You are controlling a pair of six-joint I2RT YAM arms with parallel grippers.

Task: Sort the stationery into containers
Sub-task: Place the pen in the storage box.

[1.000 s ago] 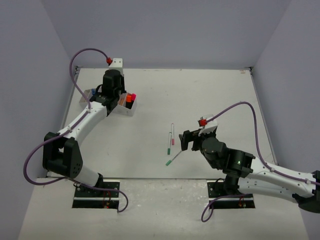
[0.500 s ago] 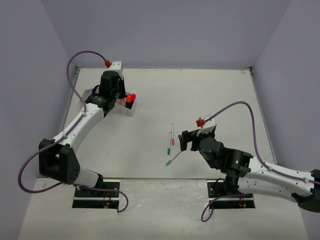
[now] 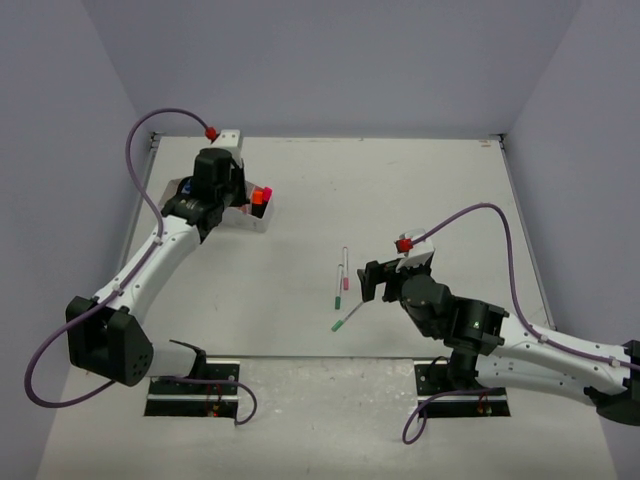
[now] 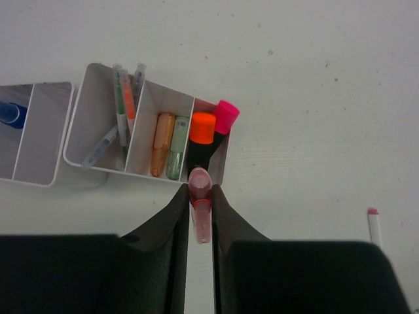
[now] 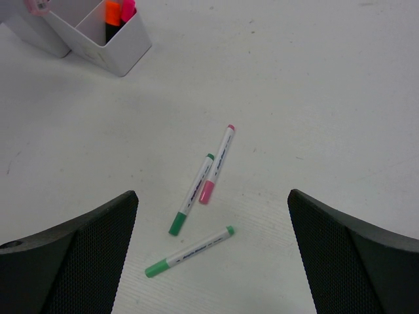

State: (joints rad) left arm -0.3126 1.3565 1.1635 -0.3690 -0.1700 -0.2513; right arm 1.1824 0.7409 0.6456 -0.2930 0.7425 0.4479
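Pink highlighter (image 4: 201, 222): one, clamped between the jaws of the left gripper (image 4: 200, 191), lower centre of the left wrist view, at the near edge of the white organiser (image 4: 73, 131).

Organiser, upper left:
- two lying highlighters (image 4: 162, 144), one orange and one green
- two upright markers (image 4: 203, 127), one orange-capped and one pink-capped
- thin pens (image 4: 122, 104), count unclear

Table, centre of the right wrist view: three loose pens (image 5: 193, 195), two green and one pink.

Right gripper (image 5: 213, 195): jaws wide apart, holding nothing.

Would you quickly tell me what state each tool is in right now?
Left tool: closed on a pink highlighter.
Right tool: open, holding nothing.
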